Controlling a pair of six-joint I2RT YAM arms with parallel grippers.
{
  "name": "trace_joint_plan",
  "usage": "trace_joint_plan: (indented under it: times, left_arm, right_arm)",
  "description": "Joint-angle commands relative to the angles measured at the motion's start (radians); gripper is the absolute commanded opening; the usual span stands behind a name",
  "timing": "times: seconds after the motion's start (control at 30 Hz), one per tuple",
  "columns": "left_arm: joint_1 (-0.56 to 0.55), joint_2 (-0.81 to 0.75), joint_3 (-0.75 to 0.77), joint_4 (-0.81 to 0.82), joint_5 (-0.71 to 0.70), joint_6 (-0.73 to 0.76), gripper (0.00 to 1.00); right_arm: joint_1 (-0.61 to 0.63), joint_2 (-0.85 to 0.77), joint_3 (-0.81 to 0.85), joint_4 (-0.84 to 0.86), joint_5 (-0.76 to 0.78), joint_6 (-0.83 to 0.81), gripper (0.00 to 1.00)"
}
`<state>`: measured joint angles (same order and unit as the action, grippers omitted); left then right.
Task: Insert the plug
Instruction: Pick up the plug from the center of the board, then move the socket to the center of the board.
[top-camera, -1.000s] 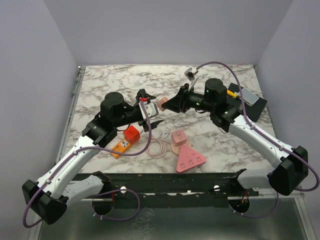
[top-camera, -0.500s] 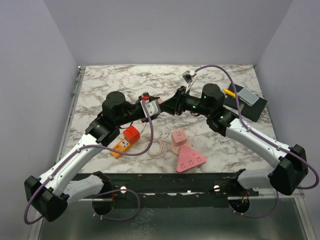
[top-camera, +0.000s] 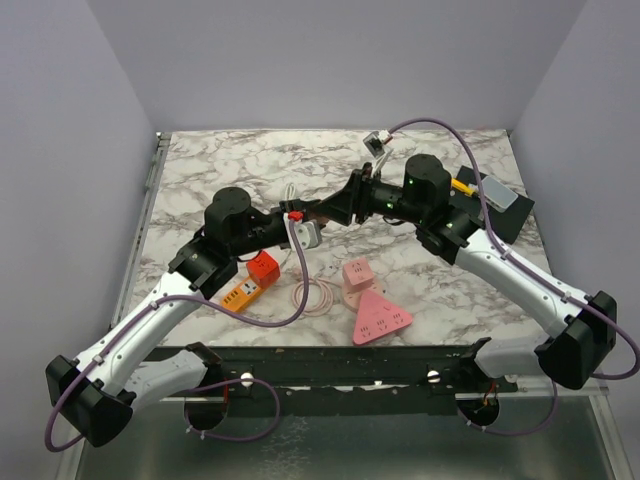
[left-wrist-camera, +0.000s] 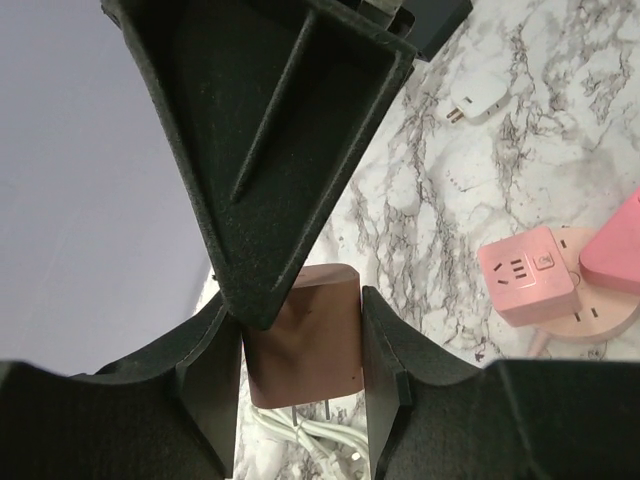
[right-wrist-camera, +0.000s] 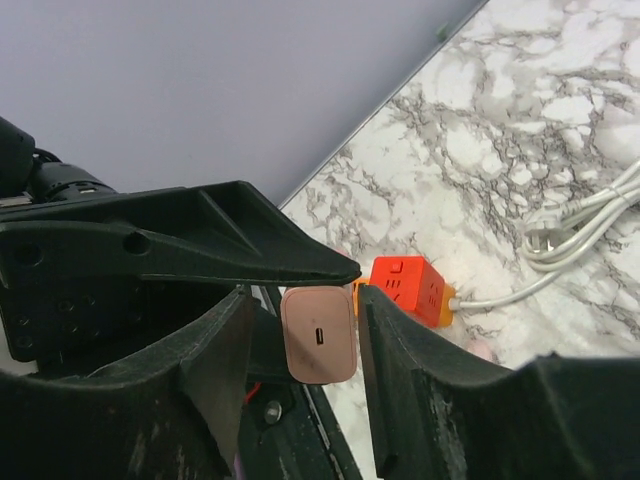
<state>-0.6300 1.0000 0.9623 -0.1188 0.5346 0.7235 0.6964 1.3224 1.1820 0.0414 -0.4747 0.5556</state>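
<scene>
Pink-brown plug hangs in mid-air over the middle of the marble table, pinched on both flanks by the left gripper, with its prongs toward that wrist. The right gripper straddles it from 3 o'clock, jaws apart, a gap showing on 1 side. On the table at 5 o'clock from it sit a pink cube socket and a pink triangular socket, and at 7 o'clock an orange cube.

You're looking at a dusty-pink plug against a white marble table veined grey. The cube socket and triangular power strip are pink, a second cube red-orange, the flat strip orange, a small adapter white, the arms' cables purple, the walls pale lilac-grey.
</scene>
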Motion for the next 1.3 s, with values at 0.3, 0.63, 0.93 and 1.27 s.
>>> trace_joint_plan:
  times: [0.3, 0.63, 0.93, 1.27]
  left_arm:
    - [-0.023, -0.009, 0.0, -0.037, 0.032, 0.08, 0.15]
    - [-0.037, 0.009, -0.048, -0.06, -0.075, -0.064, 0.99]
    - [-0.038, 0.059, -0.198, -0.02, 0.05, -0.257, 0.99]
    - [-0.139, 0.297, -0.23, 0.212, 0.09, -0.297, 0.99]
  right_arm:
    - [0.001, 0.097, 0.125, -0.264, -0.103, -0.086, 0.51]
    - [-0.012, 0.07, 0.245, -0.564, 0.084, -0.409, 0.01]
    - [-0.042, -0.015, 0.322, -0.783, 0.209, -0.952, 0.01]
    - [-0.222, 0.142, 0.433, -0.947, 0.239, -1.221, 0.01]
